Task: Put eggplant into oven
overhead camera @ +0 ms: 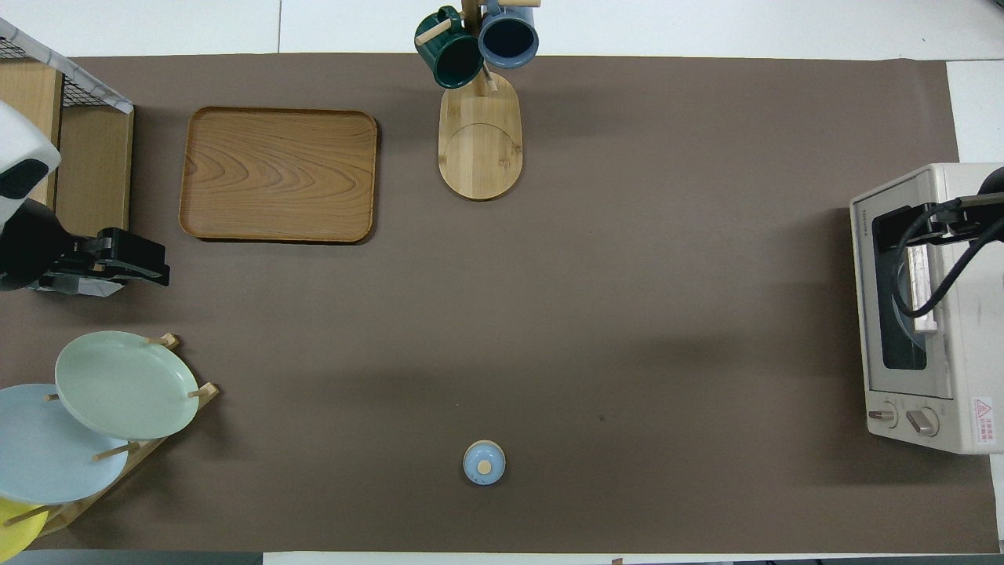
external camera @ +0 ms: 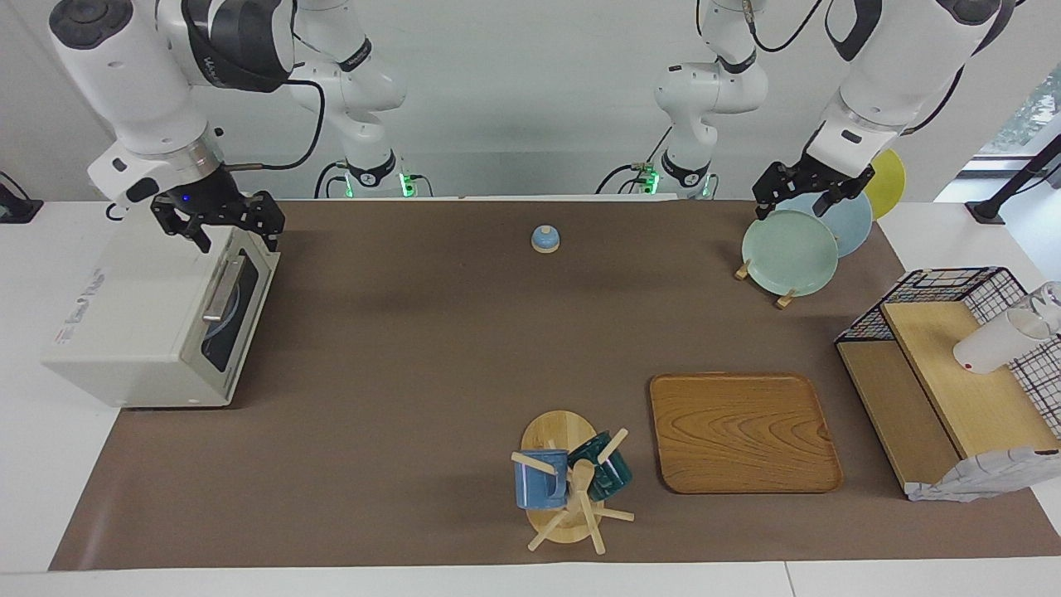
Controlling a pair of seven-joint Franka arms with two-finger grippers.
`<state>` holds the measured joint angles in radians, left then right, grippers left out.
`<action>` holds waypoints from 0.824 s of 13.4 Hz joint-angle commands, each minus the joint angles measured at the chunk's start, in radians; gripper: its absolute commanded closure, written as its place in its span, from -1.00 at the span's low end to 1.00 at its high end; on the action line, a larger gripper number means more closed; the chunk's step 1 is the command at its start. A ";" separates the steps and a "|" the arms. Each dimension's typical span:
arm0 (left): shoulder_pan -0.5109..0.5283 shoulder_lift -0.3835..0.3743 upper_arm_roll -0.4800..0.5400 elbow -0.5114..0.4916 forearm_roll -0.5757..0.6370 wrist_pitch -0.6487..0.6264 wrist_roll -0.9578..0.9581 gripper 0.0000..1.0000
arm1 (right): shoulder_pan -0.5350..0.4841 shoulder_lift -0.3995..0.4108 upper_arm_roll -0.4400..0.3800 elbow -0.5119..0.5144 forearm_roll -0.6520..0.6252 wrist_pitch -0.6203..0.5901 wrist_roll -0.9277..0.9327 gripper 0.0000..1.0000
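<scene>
The off-white oven (external camera: 141, 323) stands at the right arm's end of the table, and its dark glass door with the metal bar handle (external camera: 220, 290) is closed. It also shows in the overhead view (overhead camera: 965, 314). The eggplant is not in view. My right gripper (external camera: 236, 236) hangs open and empty just above the oven's top front edge, over the end of the door farther from the robots; it also shows from above (overhead camera: 914, 227). My left gripper (external camera: 792, 207) waits open and empty above the table between the plate rack (external camera: 783, 249) and the wire shelf.
A small blue lid (external camera: 545, 239) lies mid-table near the robots. A wooden tray (external camera: 742, 431) and a mug tree (external camera: 572, 481) with two mugs stand farther out. A wire shelf (external camera: 953, 373) stands at the left arm's end.
</scene>
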<state>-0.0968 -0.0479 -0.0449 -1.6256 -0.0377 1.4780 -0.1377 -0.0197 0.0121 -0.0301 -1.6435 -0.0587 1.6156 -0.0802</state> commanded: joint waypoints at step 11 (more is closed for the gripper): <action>0.003 -0.010 -0.001 0.000 0.022 -0.002 0.000 -1.00 | -0.003 -0.007 0.004 -0.009 0.037 0.000 0.000 -1.00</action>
<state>-0.0968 -0.0479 -0.0449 -1.6256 -0.0377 1.4780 -0.1377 -0.0192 0.0121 -0.0307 -1.6441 -0.0452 1.6147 -0.0802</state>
